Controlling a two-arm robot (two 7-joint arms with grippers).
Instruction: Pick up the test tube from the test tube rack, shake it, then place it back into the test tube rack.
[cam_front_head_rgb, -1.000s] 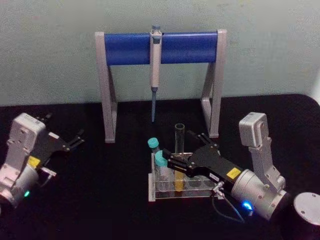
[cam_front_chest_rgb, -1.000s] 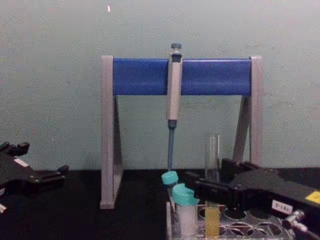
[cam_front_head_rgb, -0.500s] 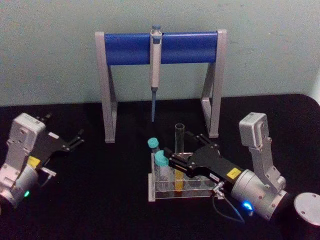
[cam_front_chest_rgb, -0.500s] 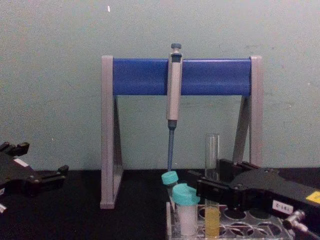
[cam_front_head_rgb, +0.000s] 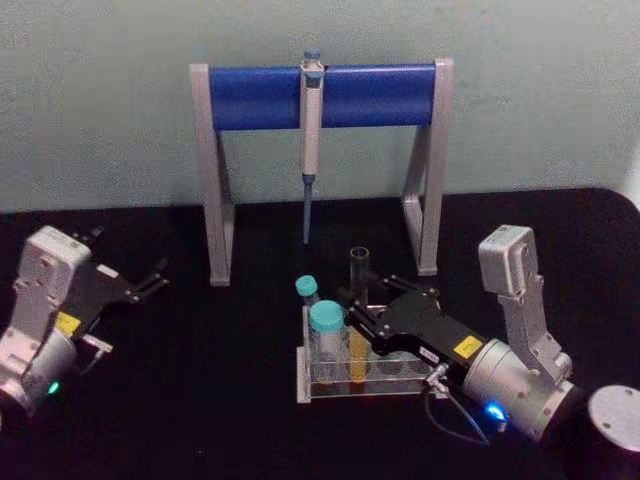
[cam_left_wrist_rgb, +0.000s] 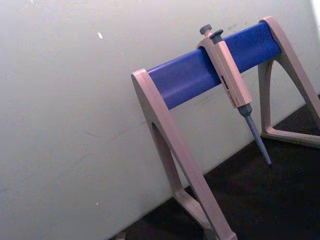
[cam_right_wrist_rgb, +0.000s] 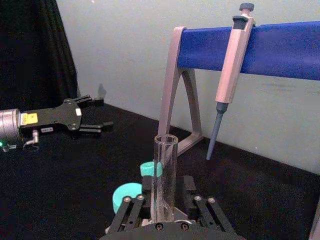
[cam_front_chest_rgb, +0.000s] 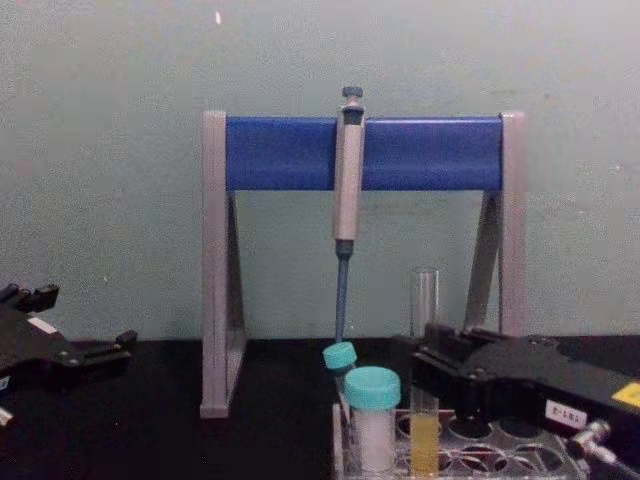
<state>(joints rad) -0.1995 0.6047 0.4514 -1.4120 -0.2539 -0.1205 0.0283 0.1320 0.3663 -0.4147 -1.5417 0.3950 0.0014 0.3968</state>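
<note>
Surface: matte black table (cam_front_head_rgb: 240, 400). Room: plain pale green-grey wall (cam_front_head_rgb: 100, 100) directly behind it.

Counts:
- 1 test tube
- 1 test tube rack
- 2 teal-capped vials
- 1 pipette
- 1 pipette stand
- 2 grippers

Right gripper (cam_front_head_rgb: 352, 308) reaches low over the test tube rack (cam_front_head_rgb: 370, 392) and straddles the test tube (cam_front_head_rgb: 358, 272). The tube stands upright in a rack hole. Its open rim rises above the claw and its yellow-orange liquid sits below the claw. I cannot tell whether the claw is clamped on the glass or merely beside it.

Left gripper (cam_front_head_rgb: 157, 277) is well apart from the right claw, on the robot's left, low over the table. It is spread wide and holds nothing.

Materials and shapes:
- Tube: slender clear glass, uncapped.
- Rack: low, clear plastic, with rows of round holes in its top plate; hole count not readable.
- Front vial (cam_front_head_rgb: 327, 335): short, whitish body, round teal cap, standing in the rack just beside the right claw's tip, on its left.
- Rear vial (cam_front_head_rgb: 308, 290): same kind, just beyond the front one.
- Pipette stand (cam_front_head_rgb: 260, 97): glossy blue crossbar on two grey A-shaped legs, beyond the right claw, toward the wall.
- Pipette (cam_front_head_rgb: 311, 130): grey body with a blue-grey tapered tip, hanging from mid-bar, tip clear of the table.
- Both claws: black linkage fingers on silver-grey wrist housings, with yellow labels.
</note>
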